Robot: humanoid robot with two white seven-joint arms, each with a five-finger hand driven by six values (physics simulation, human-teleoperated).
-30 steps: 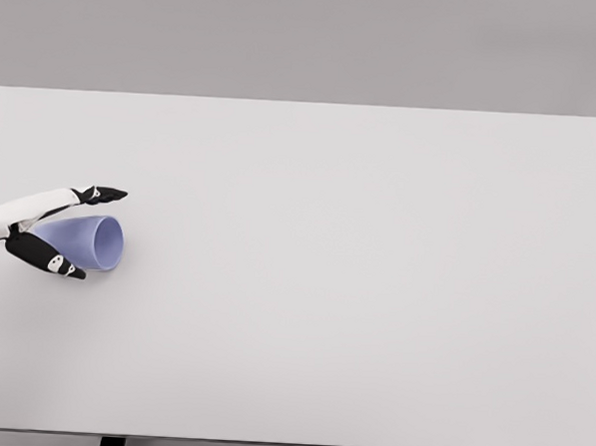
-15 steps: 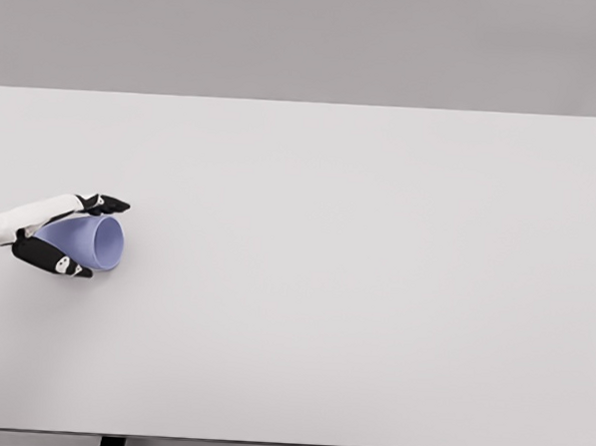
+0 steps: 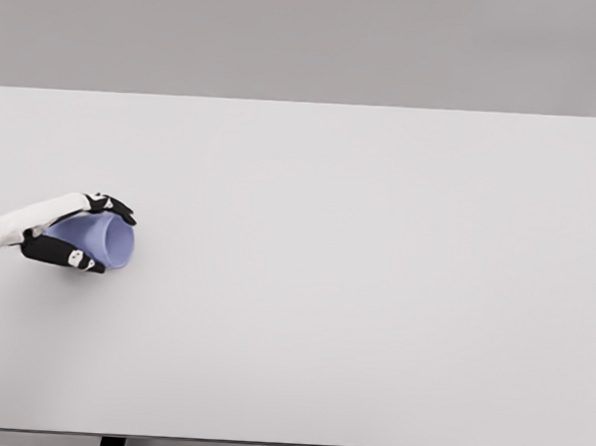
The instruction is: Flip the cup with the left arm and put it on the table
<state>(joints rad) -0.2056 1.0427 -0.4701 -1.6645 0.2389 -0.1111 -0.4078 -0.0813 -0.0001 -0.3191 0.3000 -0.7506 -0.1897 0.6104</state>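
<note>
the left robot hand (image 3: 77, 236) is clamped around the lavender cup (image 3: 97, 240), lying sideways near the tabletop's (image 3: 355, 286) left edge, mouth rightward, a grip suited to rotating it upright.

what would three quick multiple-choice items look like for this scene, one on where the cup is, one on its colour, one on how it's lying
1. Where on the white rectangular table is the cup?
A. near the left edge
B. dead centre
C. far right corner

2. What colour is the cup?
A. red
B. pale lilac-blue
C. green

3. How does the cup lie?
A. upright, mouth up
B. upside down on its rim
C. on its side, mouth facing right

Answers:
1 A, the pale lilac-blue plastic cup sits at the table's left side, where the left hand reaches it.
2 B, its wall and inside show a soft lilac-blue.
3 C, its open rim faces right while the black-tipped fingers curl over it and the thumb closes beneath.
</note>
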